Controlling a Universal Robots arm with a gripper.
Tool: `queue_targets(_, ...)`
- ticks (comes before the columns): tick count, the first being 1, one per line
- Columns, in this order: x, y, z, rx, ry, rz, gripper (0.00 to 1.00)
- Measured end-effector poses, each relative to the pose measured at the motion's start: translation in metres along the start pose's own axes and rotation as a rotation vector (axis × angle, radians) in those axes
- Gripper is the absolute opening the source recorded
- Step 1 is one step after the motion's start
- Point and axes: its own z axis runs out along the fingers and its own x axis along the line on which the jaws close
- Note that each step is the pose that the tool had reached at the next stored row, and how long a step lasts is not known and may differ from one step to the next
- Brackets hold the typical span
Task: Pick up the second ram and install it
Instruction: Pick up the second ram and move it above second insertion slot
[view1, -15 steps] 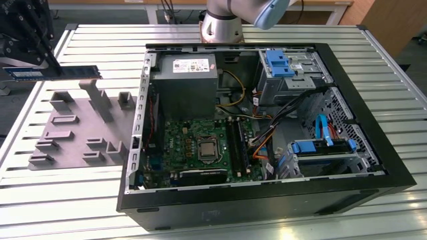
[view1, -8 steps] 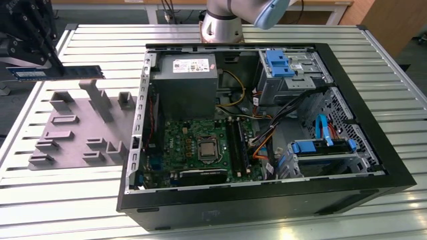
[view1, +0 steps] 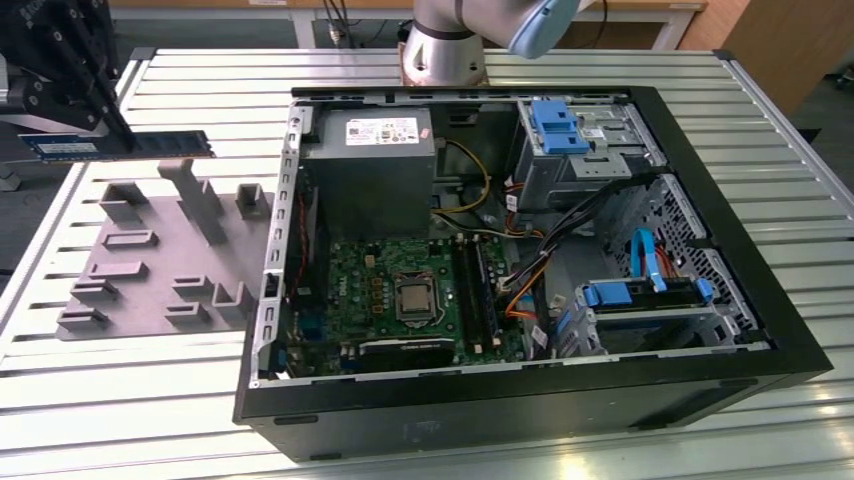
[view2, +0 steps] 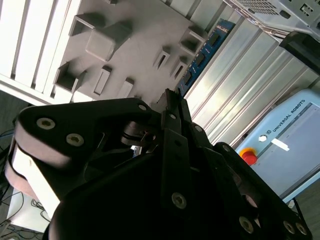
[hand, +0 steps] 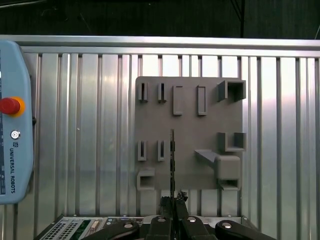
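A slatted metal worktop (view1: 160, 400) carries an open black computer case (view1: 534, 390) and, to the exterior view's left of it, a grey moulded fixture (view1: 160, 260) with upright posts. The second ram (view1: 147, 145) is a long, thin, flat blue-green board with a row of dark chips along its face and a small pale label near one end. The black gripper (view1: 114, 130) has its fingers closed narrowly on the stick, holding it level and on edge over the far side of the fixture. In the first wrist view the stick appears edge-on as a thin dark line (hand: 172, 160) running out from the fingers (hand: 176, 199) across the middle of the fixture. In the second wrist view its blue face (view2: 205, 50) slants past the fixture's pockets.

One end of the stick points toward the case and stops short of the case's metal side wall, with bare slats below the gap. Its lower edge clears the tallest post. Inside the case, past that wall, lies the green motherboard (view1: 400, 270) with long black slot rails (view1: 474, 290) – cables and a drive cage crowd the side beyond them. A pale blue teach pendant (hand: 15, 125) lies on the worktop, a band of bare slats between it and the fixture
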Motion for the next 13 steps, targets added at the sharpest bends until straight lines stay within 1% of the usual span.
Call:
queue_targets(9, 0.0000, -0.0010, 0.0000, 0.0000, 0.0000, 0.000, 0.14)
queue_targets(13, 0.0000, -0.0054, -0.0001, 0.0000, 0.0000, 0.000, 0.14)
